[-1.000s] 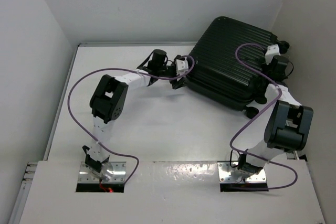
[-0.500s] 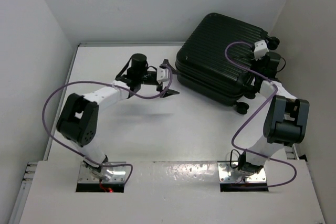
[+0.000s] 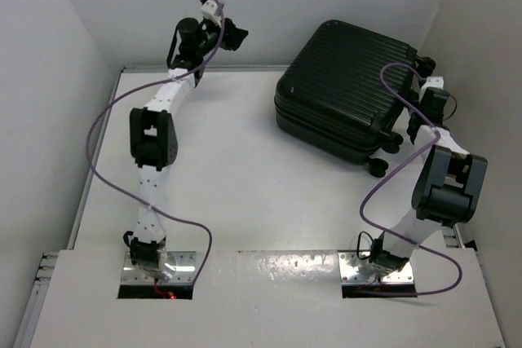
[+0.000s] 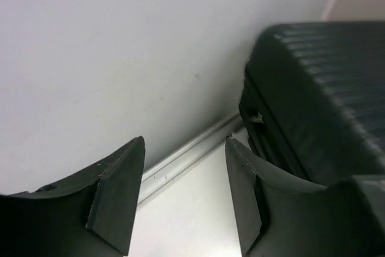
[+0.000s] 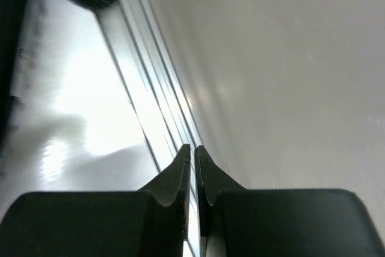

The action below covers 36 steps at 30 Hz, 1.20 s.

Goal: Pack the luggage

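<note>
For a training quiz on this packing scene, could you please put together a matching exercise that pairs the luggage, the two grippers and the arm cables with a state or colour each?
Things:
1. luggage
2. left gripper
3. right gripper
4. arm cables

States:
A. shut, holding nothing
B. purple
C. closed, lying flat at the far right of the table
D. open and empty, raised near the back wall

Pairs: 1-C, 2-D, 3-A, 4-B.
</note>
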Each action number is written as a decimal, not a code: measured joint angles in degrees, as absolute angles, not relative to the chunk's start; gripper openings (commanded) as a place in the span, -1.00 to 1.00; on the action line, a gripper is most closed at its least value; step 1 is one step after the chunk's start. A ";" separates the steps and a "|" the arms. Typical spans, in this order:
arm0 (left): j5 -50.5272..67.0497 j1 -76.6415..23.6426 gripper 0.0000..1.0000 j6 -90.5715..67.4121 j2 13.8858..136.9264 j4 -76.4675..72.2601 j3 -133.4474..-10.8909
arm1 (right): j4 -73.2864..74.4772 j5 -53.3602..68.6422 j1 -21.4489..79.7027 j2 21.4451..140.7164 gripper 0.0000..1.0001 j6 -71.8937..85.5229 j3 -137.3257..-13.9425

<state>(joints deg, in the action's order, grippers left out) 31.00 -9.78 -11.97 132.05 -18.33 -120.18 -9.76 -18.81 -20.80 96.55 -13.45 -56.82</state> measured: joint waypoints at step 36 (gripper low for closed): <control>52.90 -24.58 -0.19 14.63 124.81 -12.84 -84.60 | -10.83 3.29 -19.53 118.13 -0.56 -18.17 -75.96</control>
<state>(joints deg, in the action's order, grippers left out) 52.90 -24.58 14.63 124.81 -12.84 -84.60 -10.83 3.29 -19.53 118.13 -18.17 -75.96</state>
